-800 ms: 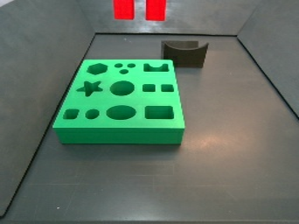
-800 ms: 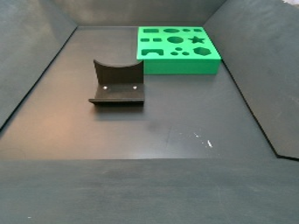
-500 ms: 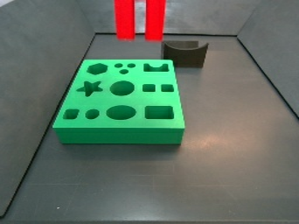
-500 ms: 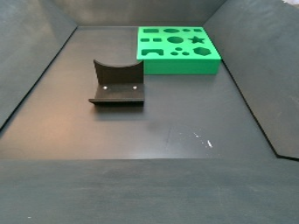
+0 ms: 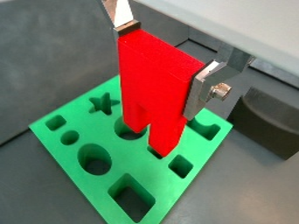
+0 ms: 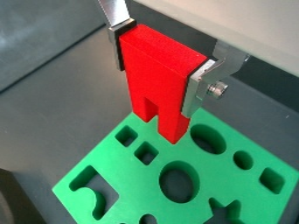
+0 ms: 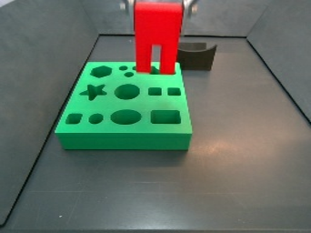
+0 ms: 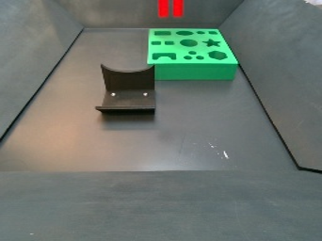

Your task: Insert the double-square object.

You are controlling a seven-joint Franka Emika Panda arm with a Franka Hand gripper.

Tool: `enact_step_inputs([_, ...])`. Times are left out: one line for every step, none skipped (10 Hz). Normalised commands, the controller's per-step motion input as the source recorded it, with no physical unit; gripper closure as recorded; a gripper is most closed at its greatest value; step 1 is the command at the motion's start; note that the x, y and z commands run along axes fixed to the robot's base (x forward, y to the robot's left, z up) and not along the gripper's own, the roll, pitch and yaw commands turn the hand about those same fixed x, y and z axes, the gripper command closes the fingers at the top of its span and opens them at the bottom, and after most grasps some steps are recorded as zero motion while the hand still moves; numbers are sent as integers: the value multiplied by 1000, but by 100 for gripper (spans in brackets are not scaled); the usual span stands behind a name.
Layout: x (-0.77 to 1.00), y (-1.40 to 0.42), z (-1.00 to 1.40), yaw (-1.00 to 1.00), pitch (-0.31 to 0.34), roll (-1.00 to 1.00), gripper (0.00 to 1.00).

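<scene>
The hand (image 5: pixel 162 68) grips the red block (image 5: pixel 155 87) by its solid upper body, one finger (image 6: pixel 201 87) on each flat side, legs hanging down above the far part of the green board (image 7: pixel 125 127). The block looks rigid, light and smooth, so a firm clamp on the narrow sides probably suits it. Air around the legs is open; the dark curved block (image 7: pixel 194 55) sits apart on the surface (image 7: pixel 237 173) behind the board.

Count: 1 bright red two-legged plastic block (image 7: pixel 155 36), 1 green plastic cutout board (image 7: pixel 122 133), 1 dark fixture (image 8: pixel 126 89), 1 gripper (image 5: pixel 163 74) above the board, clamping the block.
</scene>
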Motion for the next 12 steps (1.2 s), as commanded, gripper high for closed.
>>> enact_step_inputs([0,40,-446,-14,-60,40,100])
enact_step_inputs([0,43,-426,0,-53,39,100])
enact_step_inputs([0,69,-451,0,-34,53,100])
enact_step_inputs([0,94,-440,0,-27,40,100])
enact_step_inputs([9,94,-437,0,-7,61,100])
enact_step_inputs([29,86,-420,0,0,84,100])
enact_step_inputs([43,77,-371,0,0,79,100])
enact_step_inputs([80,86,-343,0,0,79,100])
enact_step_inputs([143,123,-323,0,0,61,100])
enact_step_inputs([294,134,-374,0,0,3,100])
enact_step_inputs([389,117,-426,0,0,0,100])
enact_step_inputs([437,103,-474,0,-41,-10,100])
